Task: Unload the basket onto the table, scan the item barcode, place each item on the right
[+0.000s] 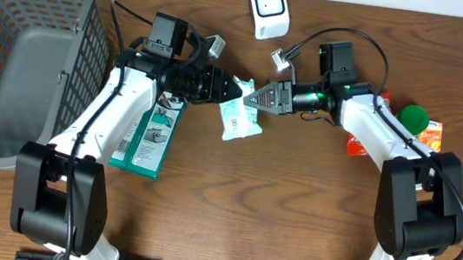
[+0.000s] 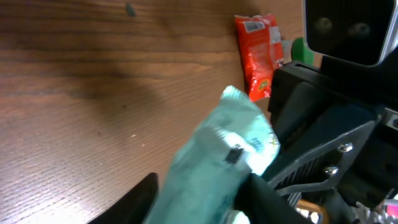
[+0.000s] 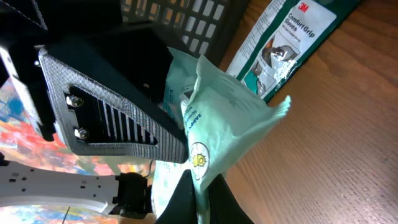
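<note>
The item is a pale green packet [image 1: 240,115], held above the table middle between both grippers. The left gripper [image 1: 224,86] is still closing its two black fingers [image 2: 134,202] at the packet's edge. In the right wrist view, the right gripper [image 3: 202,194] is shut on the packet's [image 3: 217,118] lower edge, near a round yellow logo. From above, the right gripper [image 1: 253,97] meets the packet from the right. The white barcode scanner [image 1: 269,9] stands at the back centre. No barcode is readable from here.
A grey mesh basket [image 1: 13,53] fills the left side. A green 3M package [image 1: 152,134] lies under the left arm. A red snack packet [image 1: 354,144] and a green object [image 1: 414,117] lie under the right arm.
</note>
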Tool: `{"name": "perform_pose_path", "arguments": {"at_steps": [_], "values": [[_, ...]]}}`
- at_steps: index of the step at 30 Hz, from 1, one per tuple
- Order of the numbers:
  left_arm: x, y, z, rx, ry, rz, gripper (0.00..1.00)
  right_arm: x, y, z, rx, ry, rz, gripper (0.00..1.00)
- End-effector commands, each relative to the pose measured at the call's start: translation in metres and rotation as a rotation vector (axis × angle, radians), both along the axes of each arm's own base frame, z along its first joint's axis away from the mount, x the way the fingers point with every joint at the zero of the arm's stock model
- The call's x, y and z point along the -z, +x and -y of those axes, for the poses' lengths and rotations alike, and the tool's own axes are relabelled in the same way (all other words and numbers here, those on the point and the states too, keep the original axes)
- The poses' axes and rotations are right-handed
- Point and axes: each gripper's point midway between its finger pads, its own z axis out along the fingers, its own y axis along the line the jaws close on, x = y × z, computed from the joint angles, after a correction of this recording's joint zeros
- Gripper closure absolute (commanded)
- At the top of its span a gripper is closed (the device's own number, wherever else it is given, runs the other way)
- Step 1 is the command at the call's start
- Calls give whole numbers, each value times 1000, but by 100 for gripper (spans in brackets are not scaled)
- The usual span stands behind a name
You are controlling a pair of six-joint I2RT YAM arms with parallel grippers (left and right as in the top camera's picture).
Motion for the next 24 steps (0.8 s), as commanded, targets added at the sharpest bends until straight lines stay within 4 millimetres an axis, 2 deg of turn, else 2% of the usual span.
{"name": "perform_pose_path", "arguments": {"at_steps": [1, 3, 5, 9, 13, 17, 22, 24], "values": [[-7, -4, 4, 13, -32, -4, 64, -17, -8, -5, -30, 33, 25, 97], [-7, -4, 4, 13, -33, -4, 75, -14, -5, -5, -15, 14, 32, 85], [-8, -5, 5, 13, -38, -9, 87, -12, -3, -4, -12, 3, 59, 57], [-16, -8, 10, 31, -97, -28, 93, -12, -2, -1, -17, 6, 102, 37], [-34, -13, 11, 62, -217, -57, 92, -11, 0, 8, -16, 11, 123, 35], [-51, -17, 8, 98, -328, -78, 93, -28, -9, 15, -76, 127, 158, 36], [-57, -18, 5, 109, -368, -81, 93, -50, -21, 19, -143, 261, 135, 45], [-58, -18, 5, 110, -368, -78, 93, -53, -24, 18, -154, 275, 127, 50]]}}
